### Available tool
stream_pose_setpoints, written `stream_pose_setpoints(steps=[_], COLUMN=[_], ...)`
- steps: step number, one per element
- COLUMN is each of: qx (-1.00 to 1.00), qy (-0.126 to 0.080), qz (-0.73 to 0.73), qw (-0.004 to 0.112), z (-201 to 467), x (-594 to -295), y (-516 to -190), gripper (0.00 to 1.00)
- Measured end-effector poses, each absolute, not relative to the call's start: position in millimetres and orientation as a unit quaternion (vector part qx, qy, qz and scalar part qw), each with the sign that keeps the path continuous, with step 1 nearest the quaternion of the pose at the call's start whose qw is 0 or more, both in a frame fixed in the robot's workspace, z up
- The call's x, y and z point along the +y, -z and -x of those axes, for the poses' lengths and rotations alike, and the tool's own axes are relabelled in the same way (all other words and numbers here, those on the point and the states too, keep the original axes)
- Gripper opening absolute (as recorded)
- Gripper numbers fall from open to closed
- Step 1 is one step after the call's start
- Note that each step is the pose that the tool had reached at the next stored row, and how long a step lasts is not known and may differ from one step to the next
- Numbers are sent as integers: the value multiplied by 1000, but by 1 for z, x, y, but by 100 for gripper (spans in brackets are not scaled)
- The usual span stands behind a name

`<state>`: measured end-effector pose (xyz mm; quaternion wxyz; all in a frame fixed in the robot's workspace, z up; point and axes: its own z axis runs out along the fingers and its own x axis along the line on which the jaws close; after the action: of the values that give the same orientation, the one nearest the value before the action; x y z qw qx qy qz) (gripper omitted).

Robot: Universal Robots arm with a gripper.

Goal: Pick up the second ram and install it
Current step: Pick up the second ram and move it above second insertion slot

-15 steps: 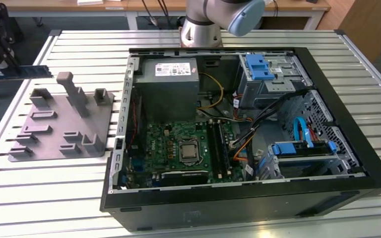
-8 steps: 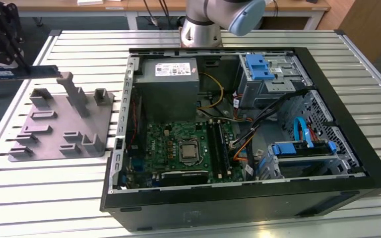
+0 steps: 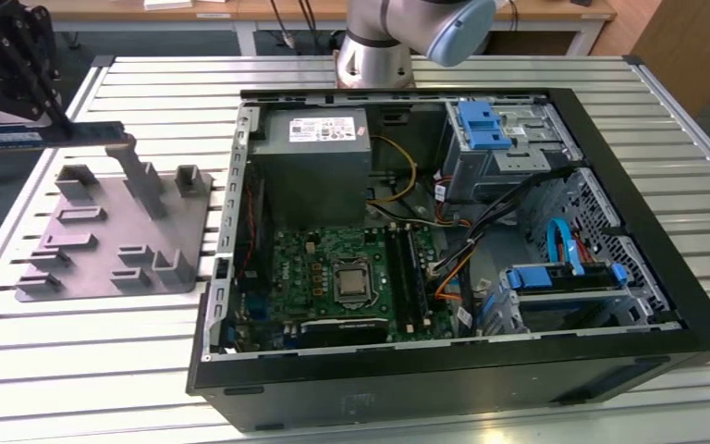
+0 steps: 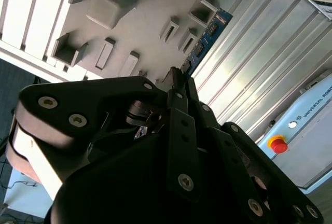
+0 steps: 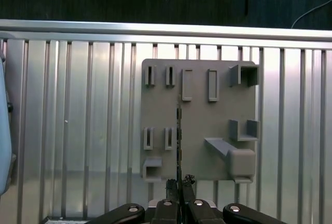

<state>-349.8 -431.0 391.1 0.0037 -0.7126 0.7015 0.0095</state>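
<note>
Tech A: Status of tool [image 5: 179, 186]?

Tech B: Clamped on the second ram [image 5: 179, 130]. In the first wrist view the stick is edge-on, a thin dark line running from the fingertips up frame centre, w/ the grey holder [image 5: 197, 115] behind it.

Tech A: Second wrist view?

Tech B: The fingers [image 4: 179, 120] pinch it near the middle. The blue-green board [image 4: 207, 37] runs toward the upper right of frame, along the holder's [image 4: 129, 22] edge, w/ the ribbed table [image 4: 259, 79] beyond.

Tech A: And the exterior view?

Tech B: Ram [image 3: 4, 137] is upper left of frame, level, pale label toward cam. It's above the holder [image 3: 96, 231], by the table's [image 3: 34, 370] left edge. Can't tell if it touches the holder.

Tech A: Rest of the scene?

Tech B: Open PC case [image 3: 454, 231] fills centre-right, well apart from the ram. Motherboard [image 3: 330, 277] sits lower centre inside, grey PSU box [image 3: 312, 139] above it in frame.
</note>
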Motion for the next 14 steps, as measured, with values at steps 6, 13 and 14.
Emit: stream_pose_setpoints(steps=[6,13,14], qx=[701,702,701], qy=[-10,-10,-10], qz=[713,713,713], qw=[4,4,4], z=[338,326,324], x=[-431,-431,-431], y=[-391,-391,-391], gripper=[14,14,14])
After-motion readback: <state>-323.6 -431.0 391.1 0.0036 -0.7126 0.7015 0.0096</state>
